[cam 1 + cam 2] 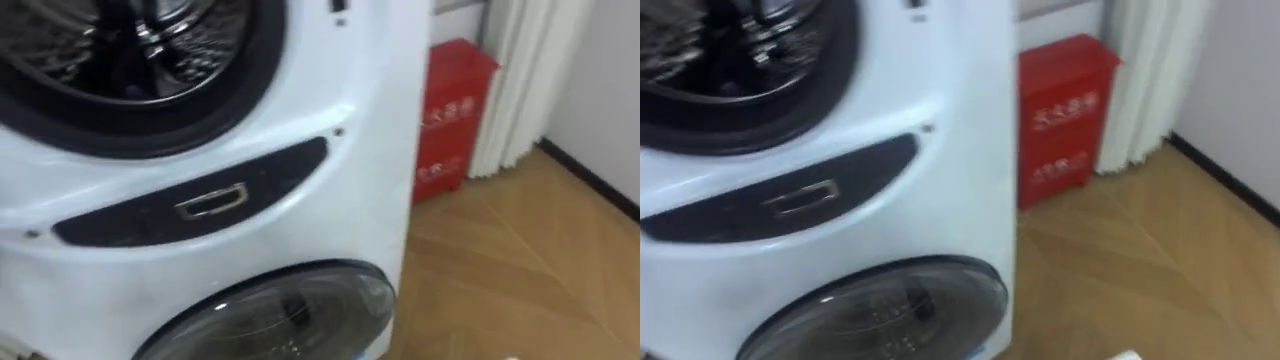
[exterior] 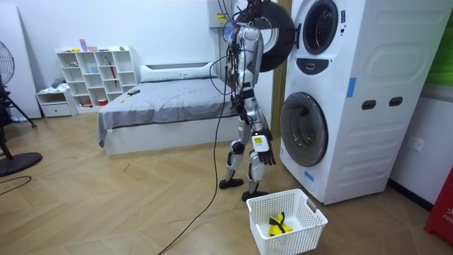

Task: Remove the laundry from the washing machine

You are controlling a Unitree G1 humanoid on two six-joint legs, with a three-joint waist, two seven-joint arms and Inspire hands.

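Low down, the right hand [image 2: 259, 150] hangs, fingers slack and uncurled, near the glossy white washing machine [image 2: 379, 142].

You are in a home bedroom. You see a grey bed [image 2: 166, 95], a white cube shelf [image 2: 99, 71] and a stacked washing machine tower [image 2: 375, 106] on wood flooring [image 2: 106, 205].

upper drum [image 1: 130, 50] cut off, lower door [image 1: 280, 315] cropped

white washing machine [image 1: 330, 200], red box [image 1: 455, 115]
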